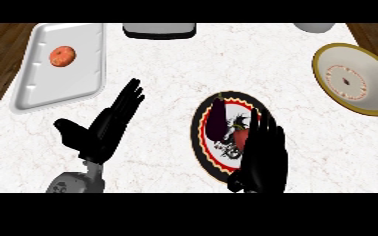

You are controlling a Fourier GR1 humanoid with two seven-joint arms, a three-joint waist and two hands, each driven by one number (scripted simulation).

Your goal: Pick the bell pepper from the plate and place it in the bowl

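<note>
Where the white marbled bench meets dark wood at the far left and far right corners, its edges show; open surface lies between the two hands and ahead of them.

- Right hand: fingers straight and together, nothing clamped, lying over the right half of the plate.
- Plate: round, dark rim with a red and white pattern; under and left of the right hand.
- Pepper: red, on the plate, touching the left edge of the right hand and partly hidden by it.
- Eggplant: dark purple, on the plate, just left of the right hand.
- Bowl: cream with a gold rim, ahead and right of the right hand, well apart, cut by the view's right edge.
- Left hand: fingers straight, thumb spread, holding nothing.
- Tray: white, ahead and left of the left hand, carrying an orange round thing.
- Grey object at the far edge; pale object at far right.
- No writing can be read.
</note>
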